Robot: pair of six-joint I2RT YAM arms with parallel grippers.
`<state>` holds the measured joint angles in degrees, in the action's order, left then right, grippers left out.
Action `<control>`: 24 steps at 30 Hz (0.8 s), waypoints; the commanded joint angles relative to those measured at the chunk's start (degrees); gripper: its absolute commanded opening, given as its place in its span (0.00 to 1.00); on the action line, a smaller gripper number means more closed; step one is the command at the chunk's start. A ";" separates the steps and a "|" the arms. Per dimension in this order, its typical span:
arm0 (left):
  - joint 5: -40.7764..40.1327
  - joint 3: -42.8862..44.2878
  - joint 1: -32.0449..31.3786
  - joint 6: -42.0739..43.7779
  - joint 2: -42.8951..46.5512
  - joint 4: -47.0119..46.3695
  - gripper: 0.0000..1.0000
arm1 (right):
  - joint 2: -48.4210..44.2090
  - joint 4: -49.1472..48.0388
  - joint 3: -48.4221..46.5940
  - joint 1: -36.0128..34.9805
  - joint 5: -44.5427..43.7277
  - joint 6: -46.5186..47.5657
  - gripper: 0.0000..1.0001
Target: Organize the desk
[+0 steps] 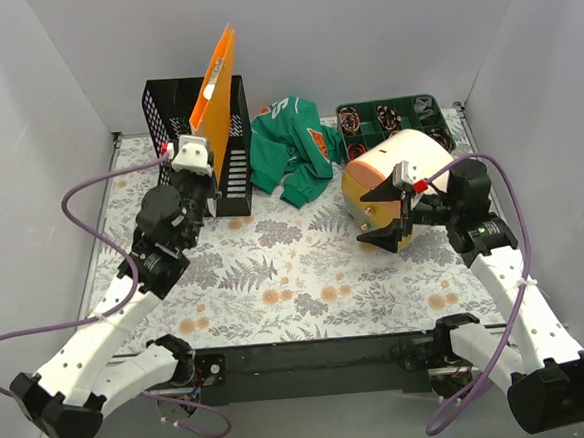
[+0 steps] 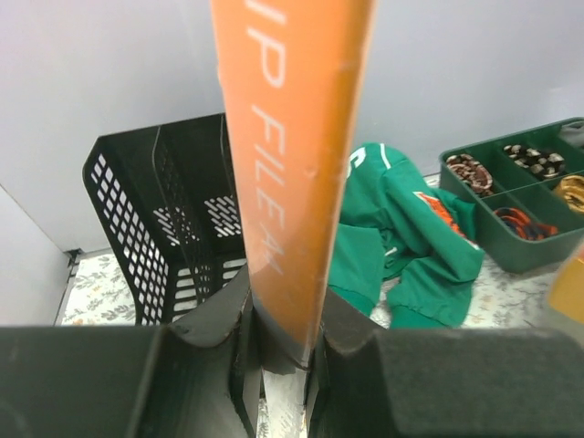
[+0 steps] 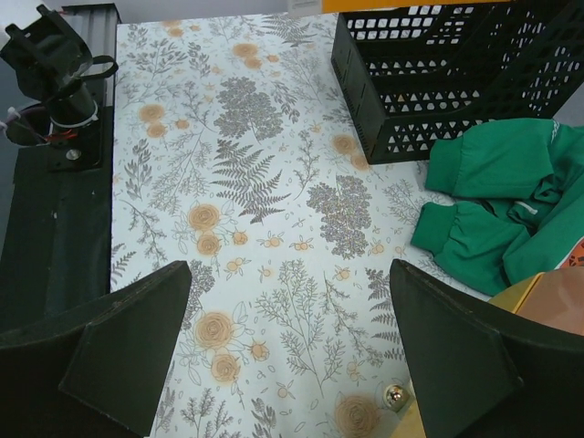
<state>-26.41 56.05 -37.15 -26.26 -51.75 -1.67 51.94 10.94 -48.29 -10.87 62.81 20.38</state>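
Observation:
The desk (image 1: 276, 270) has a white cover printed with ferns and orange flowers. My left gripper (image 1: 204, 143) is shut on the lower edge of an orange file folder (image 1: 217, 79) and holds it upright over a black mesh file rack (image 1: 179, 112) at the back left. In the left wrist view the folder (image 2: 297, 137) rises from between my pinched fingers (image 2: 365, 356). My right gripper (image 1: 392, 217) is open and empty, well above the desk (image 3: 274, 137). It is at the front of a yellow round box (image 1: 394, 167) lying on its side.
A crumpled green garment (image 1: 292, 149) lies at the back centre, right of the rack (image 3: 438, 64). A green compartment tray (image 1: 389, 102) with hair bands stands at the back right. The box's edge (image 3: 547, 297) and a small brass knob (image 3: 395, 394) sit by my right finger.

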 commanded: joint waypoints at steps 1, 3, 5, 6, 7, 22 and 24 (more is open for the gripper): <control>8.99 4.94 6.02 -3.08 -4.40 -4.74 0.00 | -1.76 -4.26 2.15 0.33 2.06 0.89 0.98; 10.85 6.17 8.40 -4.49 -6.60 -5.53 0.00 | -2.20 -4.61 2.68 0.33 2.06 0.89 0.98; 13.92 7.83 11.37 -7.03 -9.85 -6.23 0.00 | -2.63 -4.79 2.94 0.33 2.32 0.97 0.98; 15.41 8.28 12.44 -8.09 -10.74 -6.50 0.00 | -2.64 -4.79 3.03 0.24 2.32 0.98 0.98; 18.47 8.63 13.49 -9.06 -12.40 -6.76 0.00 | -2.81 -4.87 3.12 0.24 2.41 0.98 0.98; 31.59 7.68 24.39 -15.57 -22.61 -17.74 0.00 | -2.64 -4.70 3.21 0.24 2.41 0.89 0.98; 33.17 6.36 25.10 -15.75 -23.31 -20.29 0.00 | -2.55 -4.79 3.21 0.33 2.32 0.89 0.98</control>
<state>1.15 63.92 -14.04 -40.32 -75.72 -12.47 49.89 8.38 -45.19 -10.87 64.51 21.12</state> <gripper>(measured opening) 0.162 0.984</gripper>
